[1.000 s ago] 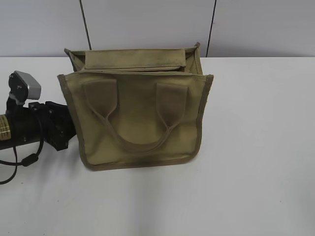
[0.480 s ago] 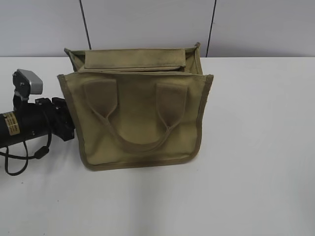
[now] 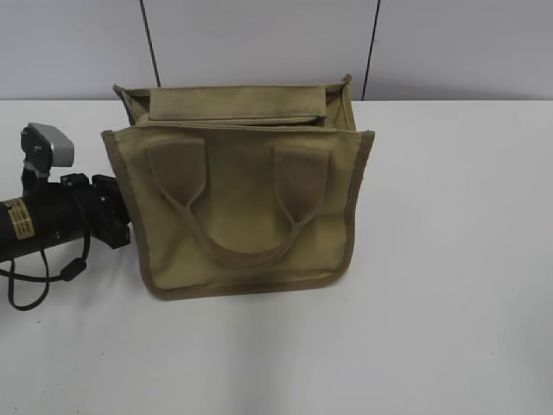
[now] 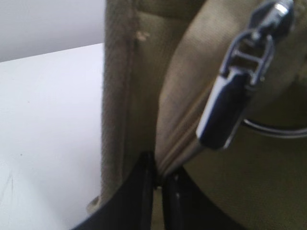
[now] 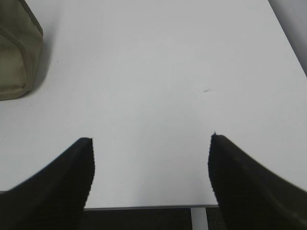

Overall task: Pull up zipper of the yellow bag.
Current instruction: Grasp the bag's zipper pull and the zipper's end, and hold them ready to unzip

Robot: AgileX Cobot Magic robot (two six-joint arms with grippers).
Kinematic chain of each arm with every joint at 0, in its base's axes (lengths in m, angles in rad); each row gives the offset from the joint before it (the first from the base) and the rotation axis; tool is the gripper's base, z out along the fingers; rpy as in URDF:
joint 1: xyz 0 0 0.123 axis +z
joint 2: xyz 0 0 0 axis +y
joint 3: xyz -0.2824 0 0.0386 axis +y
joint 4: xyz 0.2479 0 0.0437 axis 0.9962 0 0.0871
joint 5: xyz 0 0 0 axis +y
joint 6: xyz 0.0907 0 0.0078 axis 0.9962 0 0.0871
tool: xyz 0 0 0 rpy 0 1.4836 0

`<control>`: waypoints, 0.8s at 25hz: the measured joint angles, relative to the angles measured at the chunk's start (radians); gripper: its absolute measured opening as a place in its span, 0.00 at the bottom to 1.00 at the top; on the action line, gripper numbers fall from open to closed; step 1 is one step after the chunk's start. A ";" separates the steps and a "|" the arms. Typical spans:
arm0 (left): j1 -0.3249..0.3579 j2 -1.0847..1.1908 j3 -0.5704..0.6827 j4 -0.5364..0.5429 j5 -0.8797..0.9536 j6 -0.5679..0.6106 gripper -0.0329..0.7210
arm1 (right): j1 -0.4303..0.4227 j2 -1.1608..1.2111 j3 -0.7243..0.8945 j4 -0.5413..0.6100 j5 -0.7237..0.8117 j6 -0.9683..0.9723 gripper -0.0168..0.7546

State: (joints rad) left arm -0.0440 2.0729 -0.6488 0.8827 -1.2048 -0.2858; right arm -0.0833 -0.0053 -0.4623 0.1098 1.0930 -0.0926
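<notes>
Yellow bag edge in left tool

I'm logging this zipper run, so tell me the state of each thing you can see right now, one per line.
Yellow bag: upright on the table, handles hanging down its front.
Zipper: silver pull tab dangling free, not gripped.
Left gripper: shut on the bag's fabric at its left side, right by the zipper line.
Right gripper: open, empty, above bare table.

Left gripper beside yellow bag
</notes>
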 joint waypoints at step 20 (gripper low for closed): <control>0.000 -0.592 0.020 0.186 0.578 -0.293 0.05 | 0.000 0.000 0.000 0.000 0.000 0.000 0.75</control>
State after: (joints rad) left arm -0.0440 1.4805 -0.6286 1.0689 -0.6264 -0.5787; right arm -0.0833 -0.0053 -0.4623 0.1098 1.0930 -0.0926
